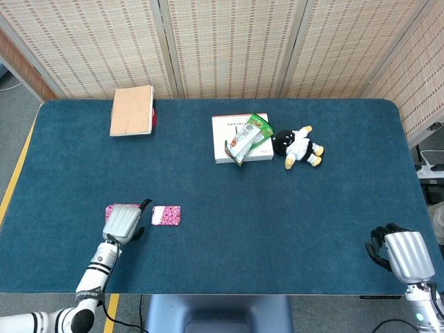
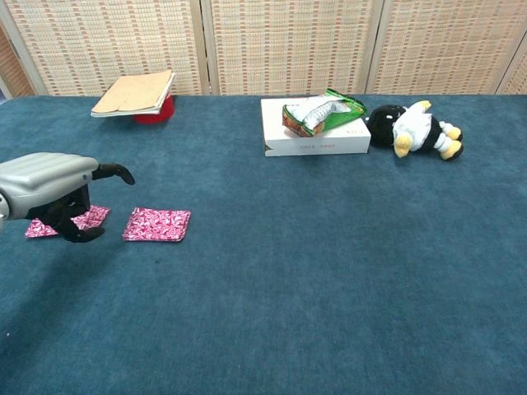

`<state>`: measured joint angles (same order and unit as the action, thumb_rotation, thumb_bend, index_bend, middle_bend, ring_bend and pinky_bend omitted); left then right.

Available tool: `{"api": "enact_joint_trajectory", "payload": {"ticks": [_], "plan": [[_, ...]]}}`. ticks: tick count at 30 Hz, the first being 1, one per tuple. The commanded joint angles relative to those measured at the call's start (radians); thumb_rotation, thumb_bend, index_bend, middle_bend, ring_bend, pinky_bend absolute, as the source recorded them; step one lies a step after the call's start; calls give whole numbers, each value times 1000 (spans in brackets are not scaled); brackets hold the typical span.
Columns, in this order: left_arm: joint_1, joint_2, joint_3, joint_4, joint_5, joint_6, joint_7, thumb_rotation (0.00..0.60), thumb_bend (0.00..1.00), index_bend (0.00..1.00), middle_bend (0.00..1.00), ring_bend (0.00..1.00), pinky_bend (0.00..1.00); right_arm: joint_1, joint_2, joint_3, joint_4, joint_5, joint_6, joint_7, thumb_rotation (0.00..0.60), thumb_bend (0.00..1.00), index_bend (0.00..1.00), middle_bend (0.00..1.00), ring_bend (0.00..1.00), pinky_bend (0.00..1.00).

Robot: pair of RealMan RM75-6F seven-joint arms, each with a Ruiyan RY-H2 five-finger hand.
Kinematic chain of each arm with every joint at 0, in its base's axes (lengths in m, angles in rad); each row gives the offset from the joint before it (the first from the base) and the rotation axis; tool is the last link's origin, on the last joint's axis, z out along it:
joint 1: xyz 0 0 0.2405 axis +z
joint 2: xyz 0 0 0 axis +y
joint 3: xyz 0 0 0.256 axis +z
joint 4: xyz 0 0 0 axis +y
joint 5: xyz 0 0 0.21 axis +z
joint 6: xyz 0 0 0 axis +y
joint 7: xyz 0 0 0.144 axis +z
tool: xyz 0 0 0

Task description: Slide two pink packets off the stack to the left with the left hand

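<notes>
Overhead, I see my left hand (image 1: 123, 222) hovering above one pink packet (image 1: 118, 208), fingers open and reaching past it; a second pink packet (image 1: 166, 216) lies just beside, to the right. My right hand (image 1: 399, 251) sits at the table's near right edge, fingers curled, holding nothing. From the chest camera, the left hand (image 2: 58, 193) covers part of the left packet (image 2: 89, 217); the other packet (image 2: 157, 224) lies flat and apart.

Dark teal felt-covered table (image 1: 229, 270) standing before woven panels

Beige woven-rattan folding screens (image 1: 229, 41) with pale grey frames are lining the back, even light is falling across them, and grey floor with a yellow tape stripe (image 1: 12, 182) is showing at left.
</notes>
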<state>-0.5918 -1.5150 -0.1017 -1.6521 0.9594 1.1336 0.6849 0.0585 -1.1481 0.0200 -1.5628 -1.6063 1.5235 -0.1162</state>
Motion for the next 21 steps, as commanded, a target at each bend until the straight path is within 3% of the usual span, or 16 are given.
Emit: {"api": "enact_joint_trajectory", "payload": {"ticks": [1,21], "plan": [[-15,-34,-8,5,-17,4,18,600,343,161,1000,1000,1000,0,1,0,-1,0,0,1,600,282,779,675,544,745],[-77,-166,-35,70,-135,6,91,600,335,167,1000,1000,1000,2,6,-1,-4,-2,-1,8,600,282,778,675,544,745]]}}
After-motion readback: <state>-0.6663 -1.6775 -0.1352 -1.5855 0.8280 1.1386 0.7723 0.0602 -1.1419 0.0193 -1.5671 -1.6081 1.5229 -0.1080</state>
